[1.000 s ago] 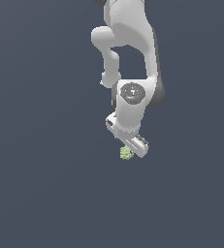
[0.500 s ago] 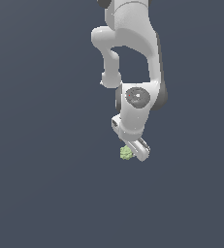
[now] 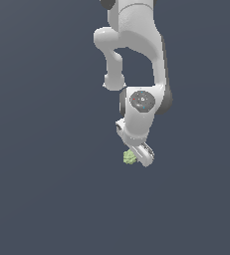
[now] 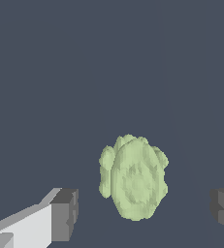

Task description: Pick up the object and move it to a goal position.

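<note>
The gripper [image 4: 142,213] is wide open and holds nothing. The object [image 4: 134,178] lies on the surface between the 2 fingers [image 4: 64,214], with a gap on each side. Its long axis seems to run across the closing line.

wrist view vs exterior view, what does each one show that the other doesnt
Only the wrist view shows the two dark finger pads standing apart, one on each side of the pale green blob, with clear gaps between pads and blob, so the hand is open.

Only the exterior view shows the whole white arm reaching down, with the hand at its lower end and the blob right beside it.

Both show the blob against the same plain dark grey background, and no other things.
</note>
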{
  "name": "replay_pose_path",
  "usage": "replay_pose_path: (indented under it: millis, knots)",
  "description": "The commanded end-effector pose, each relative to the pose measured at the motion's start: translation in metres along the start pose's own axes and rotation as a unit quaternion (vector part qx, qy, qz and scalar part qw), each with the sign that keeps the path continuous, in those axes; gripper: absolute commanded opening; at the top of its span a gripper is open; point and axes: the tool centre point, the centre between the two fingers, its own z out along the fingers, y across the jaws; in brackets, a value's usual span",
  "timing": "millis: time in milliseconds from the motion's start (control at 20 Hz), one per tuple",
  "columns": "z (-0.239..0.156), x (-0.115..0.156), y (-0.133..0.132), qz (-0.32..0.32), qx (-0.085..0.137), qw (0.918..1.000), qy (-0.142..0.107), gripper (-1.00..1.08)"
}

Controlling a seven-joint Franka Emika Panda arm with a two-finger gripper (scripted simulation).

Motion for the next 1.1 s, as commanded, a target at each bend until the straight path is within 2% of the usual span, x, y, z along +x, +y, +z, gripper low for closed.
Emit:
replay_pose_path:
  millis: [0,400,650,700,1050]
  knots:
    - [0.005,0.0,0.0,0.0,0.0,1.0,0.0,1.0]
    - [0.043,0.0,0.001,0.002,0.0,1.0,0.0,1.0]
    - [0.049,0.0,0.0,0.002,0.0,1.0,0.0,1.0]
    - [0.049,0.0,0.0,0.002,0.0,1.0,0.0,-1.0]
    - [0.049,0.0,0.0,0.002,0.0,1.0,0.0,-1.0]
